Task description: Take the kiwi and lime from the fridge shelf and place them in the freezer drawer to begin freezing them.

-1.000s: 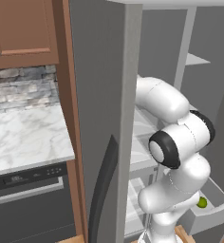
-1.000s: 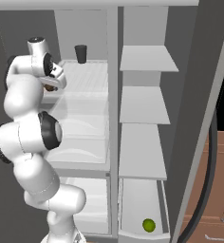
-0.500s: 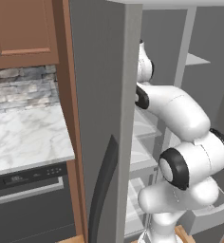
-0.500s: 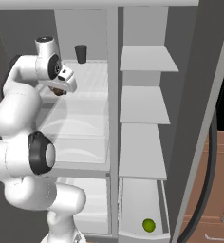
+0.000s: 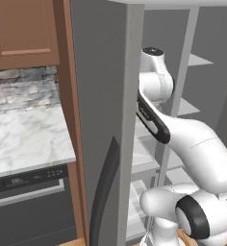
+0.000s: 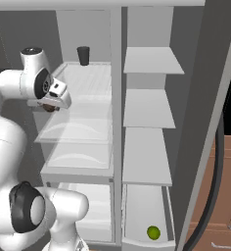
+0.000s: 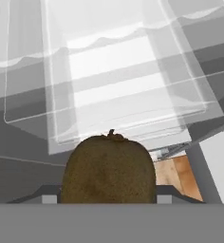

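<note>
Kiwi (image 7: 109,168) sits clamped in the gripper (image 6: 50,105), its brown skin pressed between the two fingertips at the bottom of the hand view, stem nub up. Over the last second the arm has folded back and lowered: the hand has come out from the fridge shelves (image 6: 78,127) on the left and now hangs in front of them, near their left edge, with the fruit showing as a small dark spot under the hand in the right base view. That reads as the pick being done and the carry under way.

Lime (image 6: 153,232) lies in the open freezer drawer (image 6: 137,206) at the bottom right, so half of the task looks finished; the kiwi has to go down and right to join it.

A dark cup (image 6: 83,55) stands at the far end of the top shelf, well apart from the hand.

Hard to make out: in the left base view the fridge door (image 5: 106,120) hides most of the shelves and the hand itself. The fingertips are barely visible beside the kiwi in the hand view, so how deep the grip is I cannot tell. The drawer's near wall is cut off at the bottom edge of the right base view.
</note>
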Robot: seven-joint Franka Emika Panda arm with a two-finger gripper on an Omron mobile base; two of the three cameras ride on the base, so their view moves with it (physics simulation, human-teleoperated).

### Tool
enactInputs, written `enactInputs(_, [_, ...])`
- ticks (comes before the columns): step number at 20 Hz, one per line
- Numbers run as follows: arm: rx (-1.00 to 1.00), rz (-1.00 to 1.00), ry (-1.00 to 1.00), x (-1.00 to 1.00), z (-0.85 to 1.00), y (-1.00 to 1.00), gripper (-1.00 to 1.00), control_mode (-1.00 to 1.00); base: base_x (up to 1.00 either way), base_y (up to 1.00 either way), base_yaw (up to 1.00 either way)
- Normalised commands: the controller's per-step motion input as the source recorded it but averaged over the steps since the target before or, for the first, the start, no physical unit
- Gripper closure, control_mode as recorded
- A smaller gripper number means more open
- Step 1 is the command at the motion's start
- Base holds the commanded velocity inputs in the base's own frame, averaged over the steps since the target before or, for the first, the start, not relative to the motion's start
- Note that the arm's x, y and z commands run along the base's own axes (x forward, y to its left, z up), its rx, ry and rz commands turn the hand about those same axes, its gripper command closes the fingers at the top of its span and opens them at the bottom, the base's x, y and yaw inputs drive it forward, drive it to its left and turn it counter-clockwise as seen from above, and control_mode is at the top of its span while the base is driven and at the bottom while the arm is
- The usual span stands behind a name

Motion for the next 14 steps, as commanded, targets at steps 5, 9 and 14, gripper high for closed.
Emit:
enactInputs(5, [0.00, 0.08, 0.00, -0.89, -0.20, -0.25, 1.00, -1.00, 0.00, 0.00, 0.00])
enactInputs(9, [0.00, 0.00, 0.00, -0.09, 0.00, -0.04, 1.00, -1.00, 0.00, 0.00, 0.00])
enactInputs(14, [0.00, 0.00, 0.00, -0.06, 0.00, 0.00, 1.00, 1.00, -0.29, 0.00, 0.00])
